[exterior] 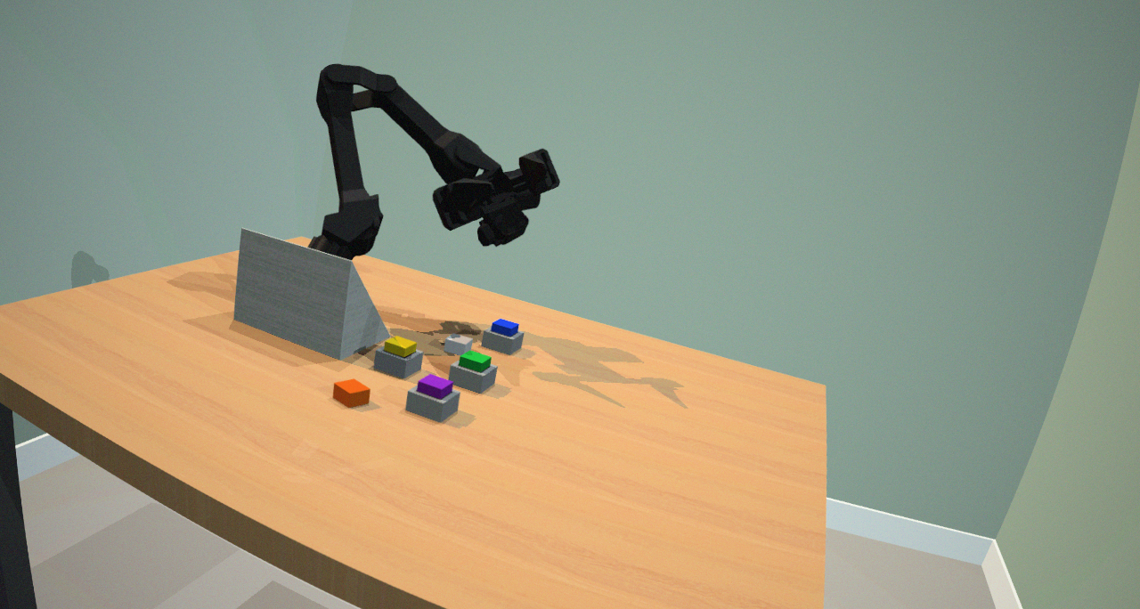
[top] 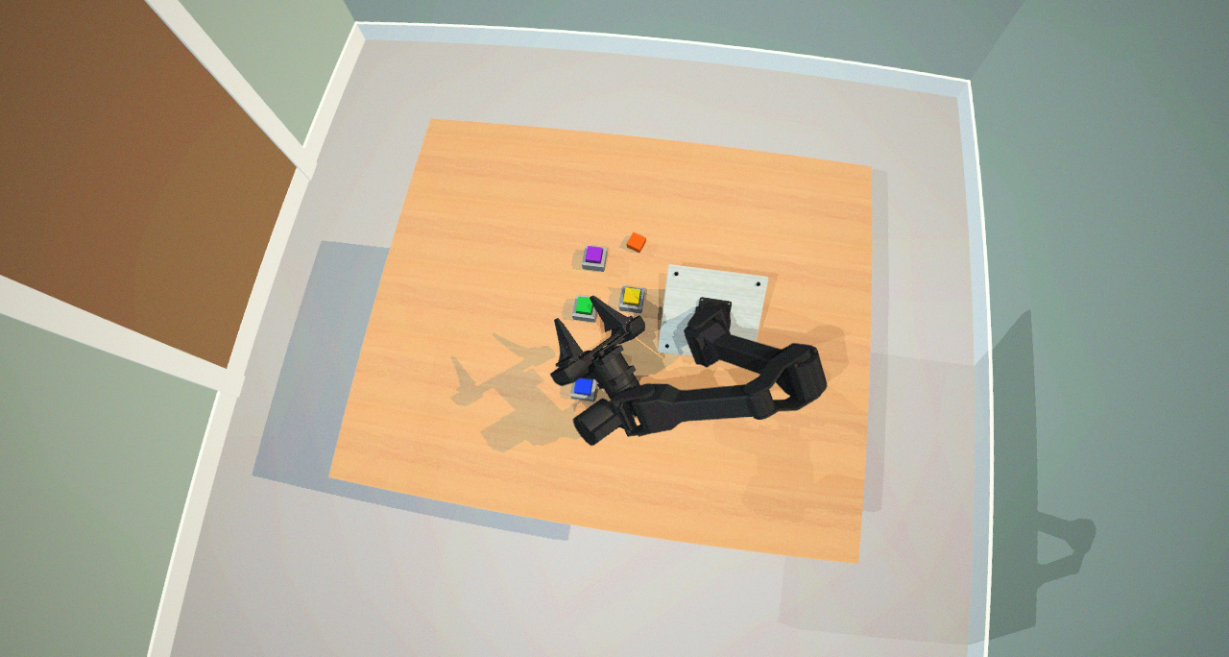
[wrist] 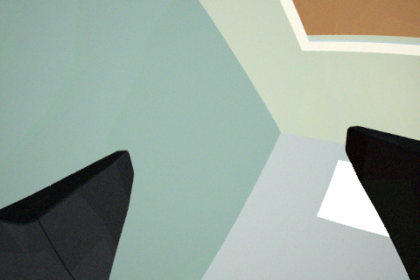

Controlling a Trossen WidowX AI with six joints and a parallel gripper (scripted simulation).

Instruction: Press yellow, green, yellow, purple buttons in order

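Note:
Four buttons on grey bases stand in the middle of the wooden table (top: 481,412) (exterior: 638,478). They are a yellow button (top: 631,295) (exterior: 400,345), a green button (top: 581,305) (exterior: 474,360), a purple button (top: 593,254) (exterior: 434,385) and a blue button (top: 584,386) (exterior: 504,327). My gripper (top: 581,318) (exterior: 522,198) (wrist: 241,152) is open and empty. It hangs high above the buttons and touches none. The wrist view shows only walls and ceiling between the two fingers.
An orange block (top: 636,241) (exterior: 350,392) lies beside the purple button. A small grey block (exterior: 457,342) lies between the yellow and blue buttons. The arm's grey wedge mount (top: 738,292) (exterior: 295,298) stands right behind the yellow button.

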